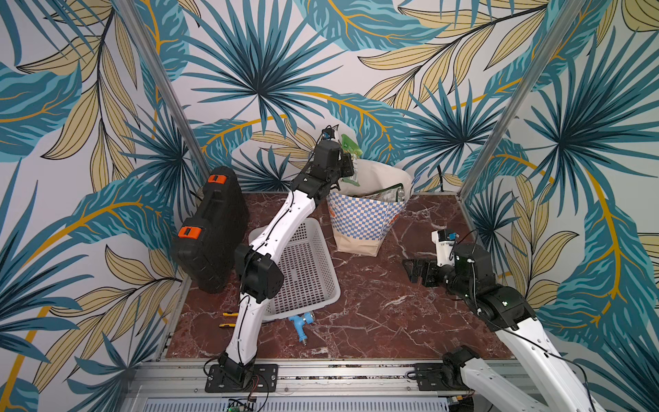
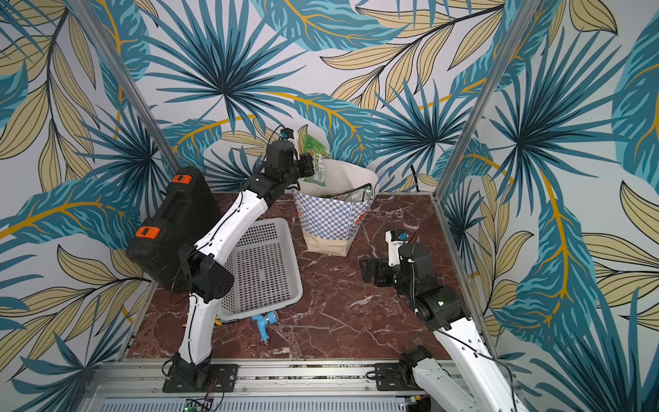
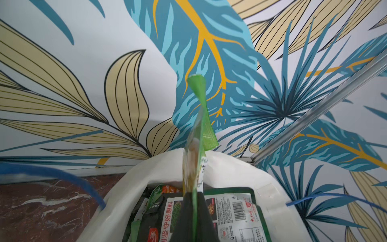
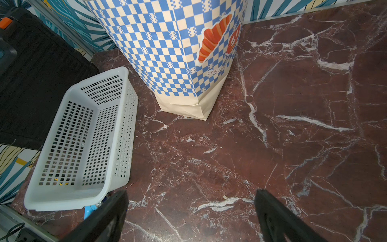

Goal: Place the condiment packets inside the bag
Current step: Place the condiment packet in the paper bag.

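1 green pkt (image 1: pixel 350 144) in left tool (image 1: pixel 347 167) over 1 bag (image 1: pixel 360 217).

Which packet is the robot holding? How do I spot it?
Find the checkered bag at the back of the table. Right above its open top, the left gripper pinches a green packet. It alone stands up in the air; the other packets lie inside the bag.

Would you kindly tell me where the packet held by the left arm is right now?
In a top view the green packet stands upright in the left gripper, just above the open mouth of the checkered bag near the far edge of the table.
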`<state>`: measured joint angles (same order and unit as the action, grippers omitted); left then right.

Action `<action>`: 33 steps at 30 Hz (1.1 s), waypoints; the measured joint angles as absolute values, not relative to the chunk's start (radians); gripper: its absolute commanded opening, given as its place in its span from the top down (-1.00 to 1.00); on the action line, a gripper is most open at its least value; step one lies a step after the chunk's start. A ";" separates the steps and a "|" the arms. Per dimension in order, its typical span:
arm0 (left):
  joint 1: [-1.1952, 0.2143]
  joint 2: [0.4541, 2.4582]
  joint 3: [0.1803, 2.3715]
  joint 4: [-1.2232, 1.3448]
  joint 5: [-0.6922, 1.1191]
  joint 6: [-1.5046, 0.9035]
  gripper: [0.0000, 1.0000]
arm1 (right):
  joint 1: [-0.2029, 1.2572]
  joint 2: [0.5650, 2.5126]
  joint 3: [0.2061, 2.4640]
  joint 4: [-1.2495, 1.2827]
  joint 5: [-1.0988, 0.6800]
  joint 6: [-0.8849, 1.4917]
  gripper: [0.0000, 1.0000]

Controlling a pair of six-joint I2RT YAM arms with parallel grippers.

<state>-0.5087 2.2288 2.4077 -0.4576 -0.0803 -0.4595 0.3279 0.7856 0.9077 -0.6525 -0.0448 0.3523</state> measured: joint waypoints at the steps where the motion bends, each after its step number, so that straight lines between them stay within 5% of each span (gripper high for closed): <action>1: -0.513 2.236 2.409 -0.466 -0.086 -0.444 0.13 | 0.328 0.788 0.908 -0.653 -0.045 0.352 -0.99; 4: -0.535 2.247 2.421 -0.503 -0.093 -0.394 -0.48 | 0.328 0.809 0.917 -0.656 -0.043 0.353 -0.99; 7: -0.578 2.243 2.438 -0.517 -0.115 -0.343 -0.75 | 0.328 0.859 0.963 -0.667 -0.023 0.364 -0.99; 20: -0.647 1.946 2.395 -0.558 -0.234 -0.143 -1.00 | 0.296 1.139 1.366 -0.715 0.080 0.386 -0.99; 33: -0.394 1.933 2.342 -0.633 -0.056 -0.252 -1.00 | 0.080 1.399 1.667 -0.694 -0.076 0.516 -0.99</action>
<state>-0.3939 1.9327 2.3417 -0.6331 -0.0555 -0.2516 0.0803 1.3987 1.6669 -0.6937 -0.0757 0.5156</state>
